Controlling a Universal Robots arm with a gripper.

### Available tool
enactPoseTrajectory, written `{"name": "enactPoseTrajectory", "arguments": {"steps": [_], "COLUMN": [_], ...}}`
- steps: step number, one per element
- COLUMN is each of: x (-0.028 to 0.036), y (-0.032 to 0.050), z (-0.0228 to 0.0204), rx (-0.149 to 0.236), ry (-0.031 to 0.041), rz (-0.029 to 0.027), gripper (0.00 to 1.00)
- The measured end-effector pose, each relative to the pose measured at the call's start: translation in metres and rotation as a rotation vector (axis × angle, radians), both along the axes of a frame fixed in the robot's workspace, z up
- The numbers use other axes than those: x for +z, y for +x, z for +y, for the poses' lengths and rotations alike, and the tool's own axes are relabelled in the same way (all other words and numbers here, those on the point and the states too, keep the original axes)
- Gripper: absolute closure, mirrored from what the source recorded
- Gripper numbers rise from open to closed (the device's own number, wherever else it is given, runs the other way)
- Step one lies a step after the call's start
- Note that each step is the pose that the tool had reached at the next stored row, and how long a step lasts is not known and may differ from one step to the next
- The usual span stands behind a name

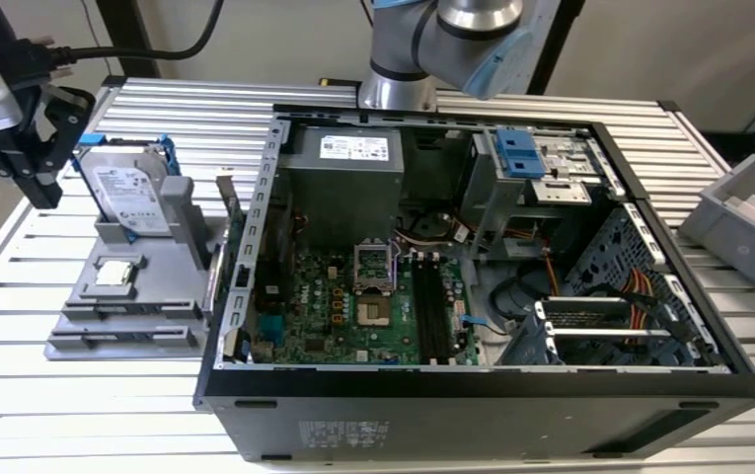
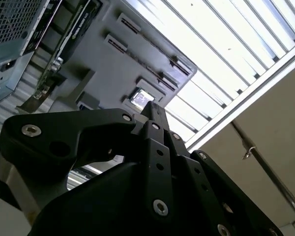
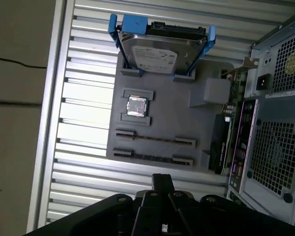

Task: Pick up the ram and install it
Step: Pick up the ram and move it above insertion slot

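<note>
The ram shows as thin dark sticks seen edge-on, one in each of the two long holders [image 3: 155, 141] [image 3: 152, 157] of the grey parts tray [image 3: 206, 125]. In the exterior view those holders [image 1: 124, 318] lie at the tray's near end. My gripper [image 1: 42, 188] hangs above the table at the exterior view's far left, beside and higher than the tray. In both wrist views its black tip [image 3: 162, 179] [image 2: 150, 107] points toward the tray's holder end, well apart from it. Nothing shows in its grasp.
On the tray stand a silver hard drive in a blue frame [image 3: 160, 51] and a small square silver chip [image 3: 136, 106]. The open computer case [image 1: 483, 390] fills the middle, with the motherboard's long black slots [image 1: 430, 306] inside. A grey bin [image 1: 752, 222] sits at the exterior view's right.
</note>
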State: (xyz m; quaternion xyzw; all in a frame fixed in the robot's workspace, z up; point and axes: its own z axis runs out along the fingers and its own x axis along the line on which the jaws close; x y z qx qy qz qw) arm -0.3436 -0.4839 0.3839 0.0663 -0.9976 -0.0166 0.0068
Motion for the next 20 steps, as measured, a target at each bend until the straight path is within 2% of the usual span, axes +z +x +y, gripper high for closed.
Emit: {"name": "enactPoseTrajectory", "arguments": {"steps": [20], "x": [0.0], "y": [0.0], "z": [0.0], "rx": [0.055], "ry": [-0.0001], "rz": [0.0], "gripper": [1.0]}}
